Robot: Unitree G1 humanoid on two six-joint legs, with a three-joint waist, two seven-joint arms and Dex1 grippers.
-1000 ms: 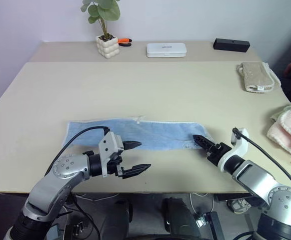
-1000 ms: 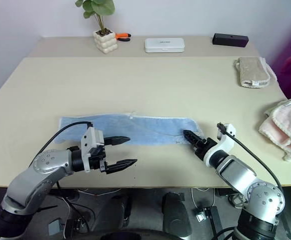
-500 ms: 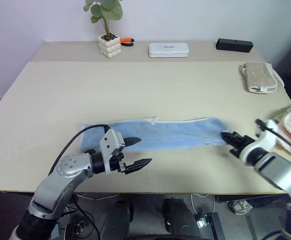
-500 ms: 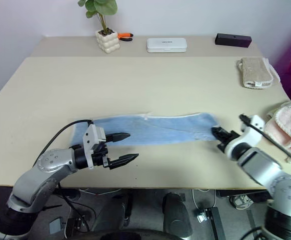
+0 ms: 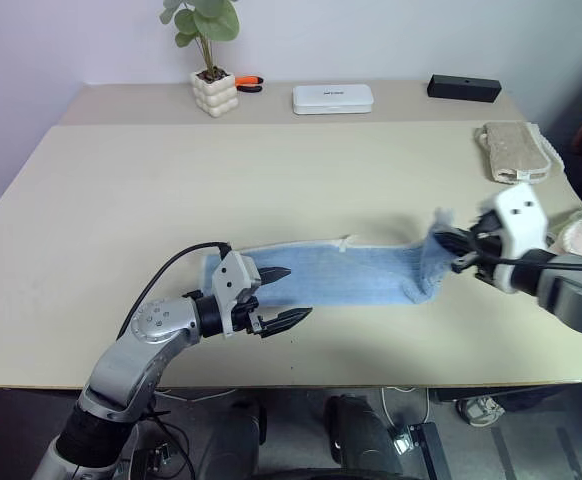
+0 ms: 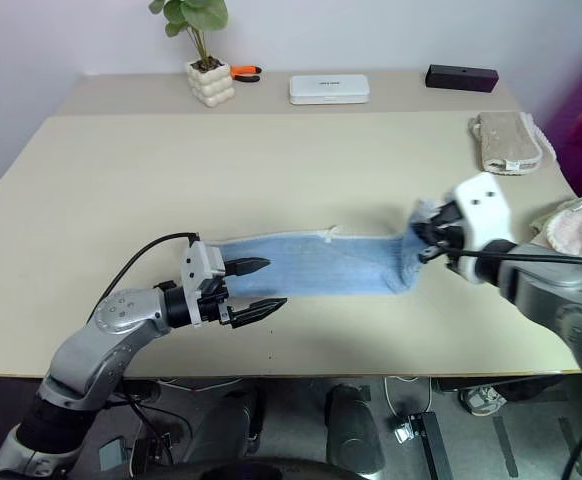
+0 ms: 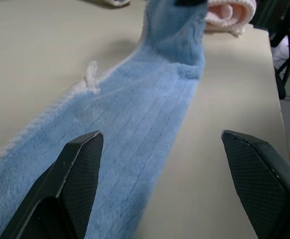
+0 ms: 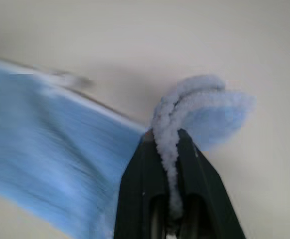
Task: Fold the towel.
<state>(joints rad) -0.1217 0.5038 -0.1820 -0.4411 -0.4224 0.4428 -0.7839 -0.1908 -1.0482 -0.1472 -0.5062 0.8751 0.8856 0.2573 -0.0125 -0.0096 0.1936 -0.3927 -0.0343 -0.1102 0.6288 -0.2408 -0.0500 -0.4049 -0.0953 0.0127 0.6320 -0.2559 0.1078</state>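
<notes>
Right gripper (image 8: 169, 149) clenched on towel (image 5: 351, 280) right end, raised off table (image 5: 271, 180). Left gripper (image 5: 281, 297) spread, empty, at towel's left end. Fold just begun.

potted plant (image 5: 209, 60) at the table's (image 5: 271, 170) far edge; white case (image 5: 333, 98), black box (image 5: 463, 89), beige towel (image 5: 514, 153)
</notes>
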